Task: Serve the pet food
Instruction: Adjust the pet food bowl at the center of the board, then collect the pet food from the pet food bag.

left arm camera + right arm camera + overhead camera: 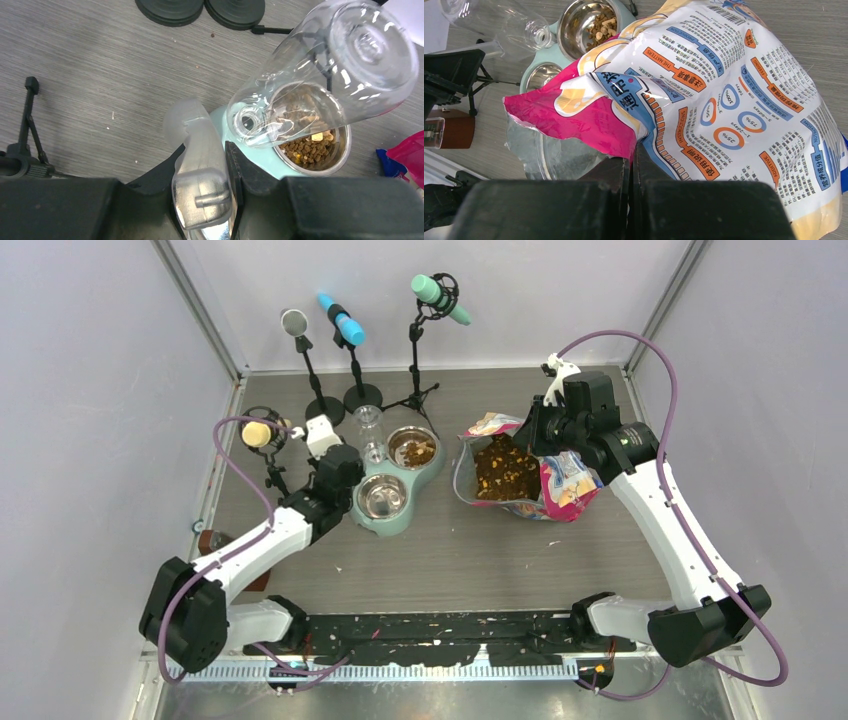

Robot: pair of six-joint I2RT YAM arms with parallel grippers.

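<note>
Pet food (pixel 307 147) in far bowl (pixel 346 146), just beyond left claw (pixel 204 160) clamped on scoop (pixel 186 120), right claw (pixel 633 155) pinching bag (pixel 734 100)

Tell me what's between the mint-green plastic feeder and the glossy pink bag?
Just bare grey table, in the top view, between feeder and bag.

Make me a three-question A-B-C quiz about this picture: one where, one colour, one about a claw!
1. Which bowl of the feeder has pet food? A. the far bowl B. the near one C. both
2. What colour is the feeder? A. red B. mint green C. black
3. The right claw is: A. open B. shut on the scoop C. shut on the bag
Answers: 1 A, brown pellets lie only in the far bowl; 2 B, its plastic is pale green; 3 C, it pinches the bag's edge.
</note>
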